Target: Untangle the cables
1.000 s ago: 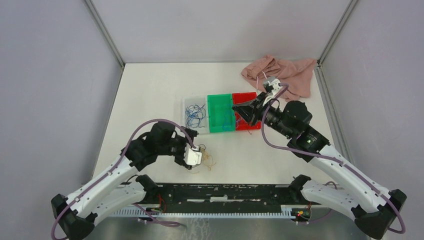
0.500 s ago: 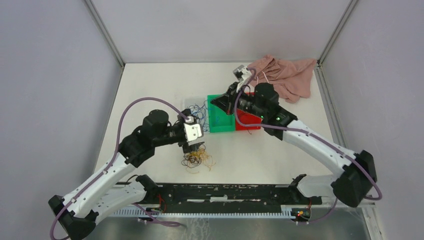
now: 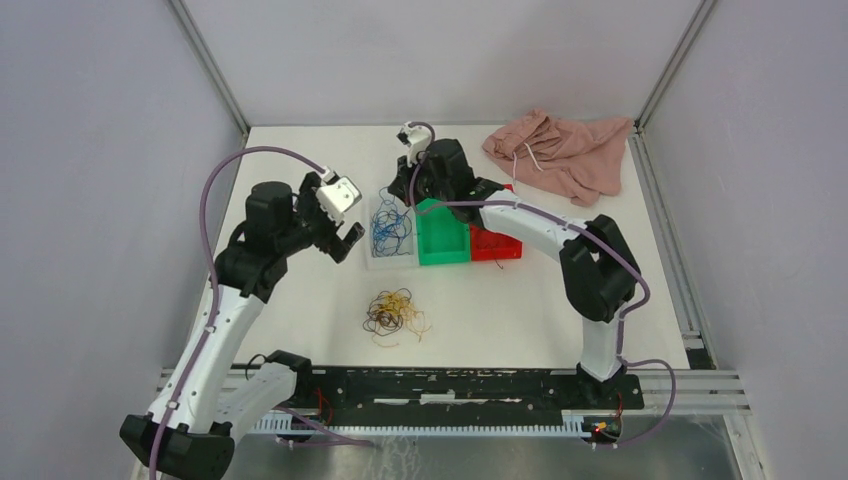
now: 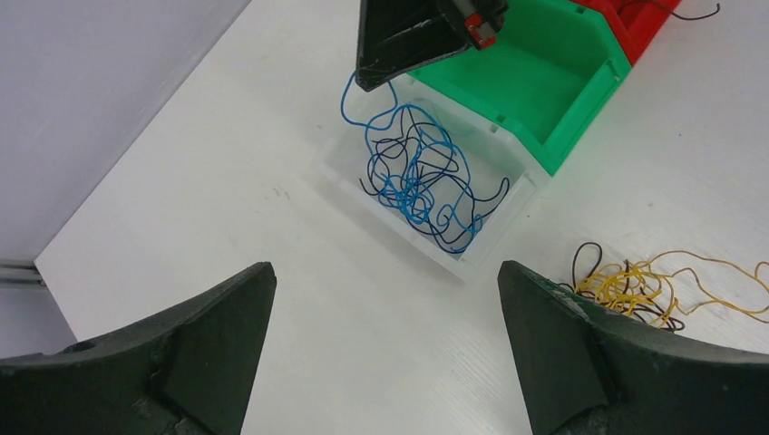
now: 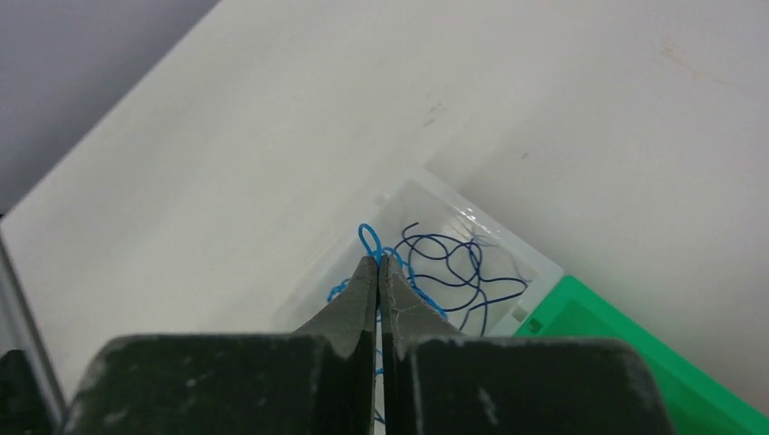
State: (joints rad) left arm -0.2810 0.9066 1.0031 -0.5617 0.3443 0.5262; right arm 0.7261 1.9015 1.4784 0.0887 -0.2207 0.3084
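Observation:
A clump of yellow-orange and dark cables (image 3: 393, 313) lies on the white table near the front; it also shows in the left wrist view (image 4: 635, 285). Blue cables (image 3: 390, 226) lie tangled in a clear bin (image 3: 372, 258), also seen in the left wrist view (image 4: 419, 177). My right gripper (image 3: 401, 192) hangs over the clear bin's far end, shut on a blue cable (image 5: 367, 237) that loops above its tips (image 5: 378, 261). My left gripper (image 3: 345, 240) is open and empty, above the table left of the clear bin; its tips (image 4: 383, 268) stand wide apart.
A green bin (image 3: 442, 232) sits right of the clear bin, and a red bin (image 3: 495, 243) with a dark wire in it sits beside that. A pink cloth (image 3: 565, 150) lies at the back right. Grey walls enclose the table.
My left gripper rose off the yellow clump and moved back and left, leaving the clump on the table. My right gripper swung left from the red bin to over the clear bin.

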